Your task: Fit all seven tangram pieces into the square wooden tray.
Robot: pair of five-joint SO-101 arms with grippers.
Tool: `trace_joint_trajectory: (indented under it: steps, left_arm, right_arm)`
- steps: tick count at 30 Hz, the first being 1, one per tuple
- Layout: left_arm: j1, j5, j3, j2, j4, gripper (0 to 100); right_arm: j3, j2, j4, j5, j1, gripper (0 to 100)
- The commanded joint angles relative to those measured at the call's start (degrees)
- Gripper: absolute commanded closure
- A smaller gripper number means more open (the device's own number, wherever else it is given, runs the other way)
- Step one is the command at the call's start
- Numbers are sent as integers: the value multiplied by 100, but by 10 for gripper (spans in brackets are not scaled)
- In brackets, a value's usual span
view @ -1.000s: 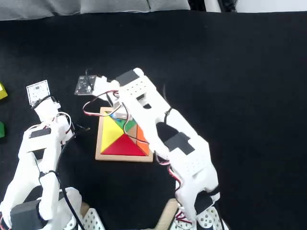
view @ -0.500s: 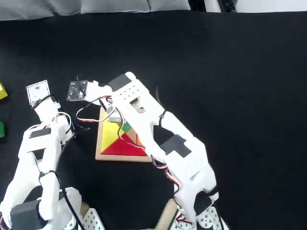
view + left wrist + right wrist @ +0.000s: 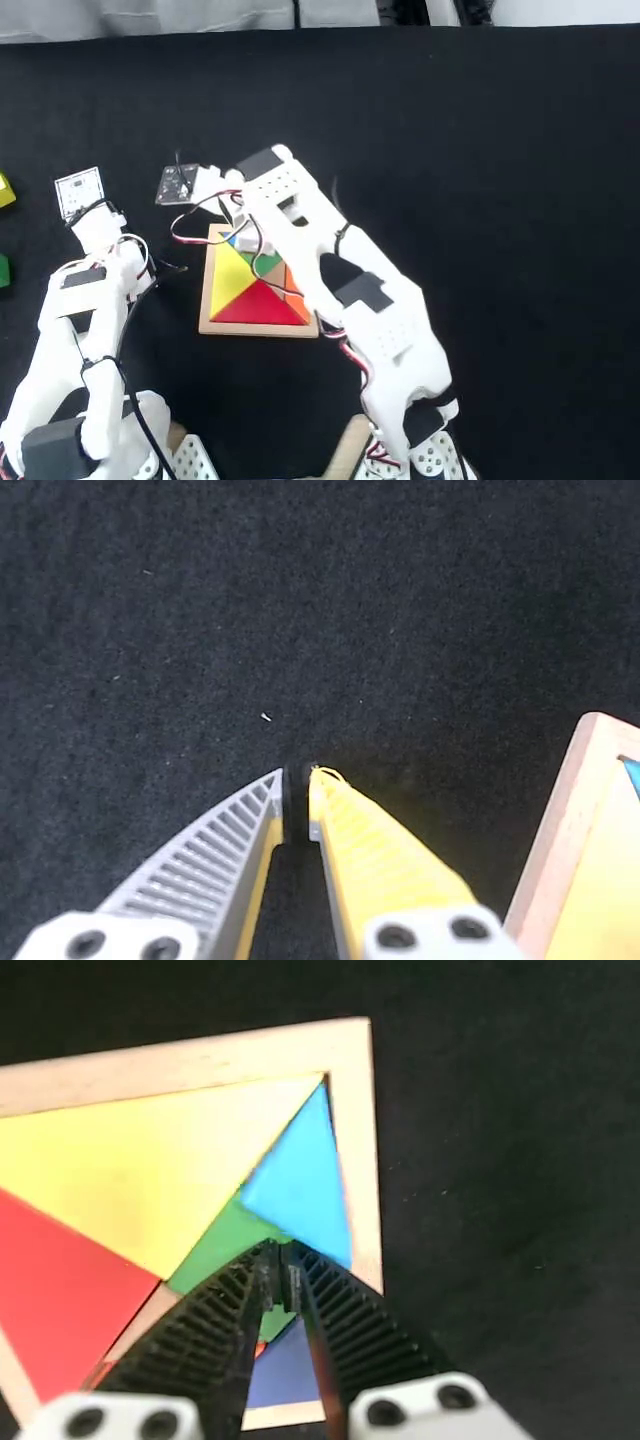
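Tray: the square wooden tray (image 3: pixel 240 329) sits on the black cloth (image 3: pixel 500 150) between the arms, holding a yellow triangle (image 3: pixel 150 1175), red triangle (image 3: pixel 60 1290), blue triangle (image 3: pixel 300 1185) and green piece (image 3: pixel 222 1252).
Right pincer: the right gripper (image 3: pixel 283 1265) is pinched together on nothing, over the green piece.
Left pincer: the left gripper (image 3: pixel 298 785) is closed and empty, near the tray's rim.
In the way: the right arm (image 3: pixel 385 330) covers the tray's right side.
Around: a yellow block (image 3: pixel 5 190) and green block (image 3: pixel 3 270) lie at the left edge.
Room: the cloth runs wide to the right.

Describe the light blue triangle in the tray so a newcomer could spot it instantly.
The wooden tray lies on the black table under the right arm. The light blue triangle fills one tray corner, just ahead of the right hand. It sits between the big yellow triangle and the tray's edge, paler than the dark blue piece nearby.
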Motion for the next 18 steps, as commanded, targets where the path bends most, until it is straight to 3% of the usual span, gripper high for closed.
trace_joint_trajectory:
  steps: [1, 14, 18]
  left_arm:
    - [48, -44, -101, -114, -88, 938]
    - [48, -44, -101, -114, -88, 938]
    - [40, -44, -101, -114, -88, 938]
  right_arm:
    - [-453, -13, -9, -53, -97, 987]
    - [-2044, 4, 1424, -44, -9, 988]
    - [-2273, 127, 1336, -62, 0, 988]
